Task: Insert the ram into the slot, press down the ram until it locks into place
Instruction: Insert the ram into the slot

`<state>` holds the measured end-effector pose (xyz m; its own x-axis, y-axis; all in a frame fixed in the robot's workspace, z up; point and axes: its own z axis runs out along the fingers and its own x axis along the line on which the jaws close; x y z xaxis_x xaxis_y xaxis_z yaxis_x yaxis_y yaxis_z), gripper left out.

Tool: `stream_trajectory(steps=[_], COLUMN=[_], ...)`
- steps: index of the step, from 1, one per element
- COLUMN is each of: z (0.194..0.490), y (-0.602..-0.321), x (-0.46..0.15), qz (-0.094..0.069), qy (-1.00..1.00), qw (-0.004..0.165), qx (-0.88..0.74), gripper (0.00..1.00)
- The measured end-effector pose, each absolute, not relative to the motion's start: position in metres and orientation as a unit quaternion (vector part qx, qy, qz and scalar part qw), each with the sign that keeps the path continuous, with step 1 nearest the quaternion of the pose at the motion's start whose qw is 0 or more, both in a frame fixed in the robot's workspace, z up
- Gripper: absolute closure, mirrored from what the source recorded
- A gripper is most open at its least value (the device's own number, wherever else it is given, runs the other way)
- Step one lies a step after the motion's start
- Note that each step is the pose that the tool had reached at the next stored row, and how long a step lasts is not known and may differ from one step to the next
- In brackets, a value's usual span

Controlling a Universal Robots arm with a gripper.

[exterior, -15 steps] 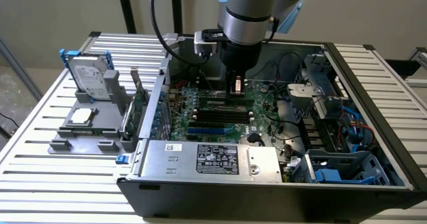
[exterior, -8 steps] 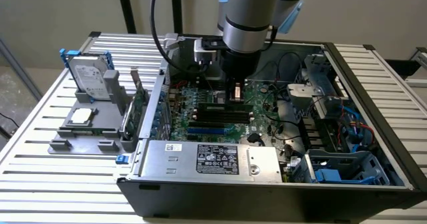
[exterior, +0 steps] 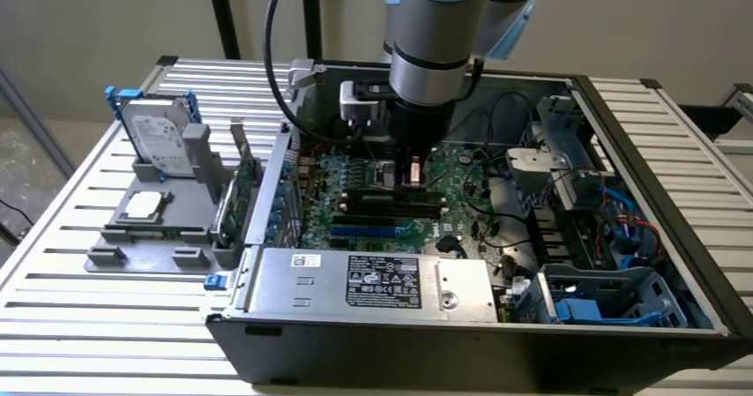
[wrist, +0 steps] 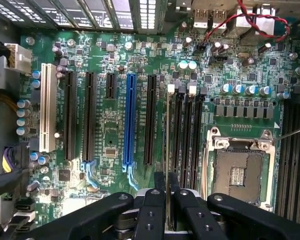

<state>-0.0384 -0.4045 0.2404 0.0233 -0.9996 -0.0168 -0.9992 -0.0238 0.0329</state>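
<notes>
Slatted tabletop [exterior: 70,325] carries the open case [exterior: 471,343], where the gripper [wrist: 167,182] clamps the ram [wrist: 168,130] at the slot [wrist: 177,140]. Slight skew risks jamming it.

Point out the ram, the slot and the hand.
the ram [wrist: 167,135]: wrist view, on its thin edge, seen edge-on.
the slot [wrist: 171,90]: wrist view, on the pale latch clip at its end.
the hand [wrist: 167,176]: wrist view, midway between the fingertips closed on the ram.
</notes>
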Motion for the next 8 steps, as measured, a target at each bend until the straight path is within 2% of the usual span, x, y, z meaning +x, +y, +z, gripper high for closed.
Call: stream_trajectory(steps=[8], z=[0.2376], y=[-0.4023], x=[-0.0384], qz=[-0.018], qy=[-0.705], qw=[0.006], qx=[0.708], gripper=[0.86])
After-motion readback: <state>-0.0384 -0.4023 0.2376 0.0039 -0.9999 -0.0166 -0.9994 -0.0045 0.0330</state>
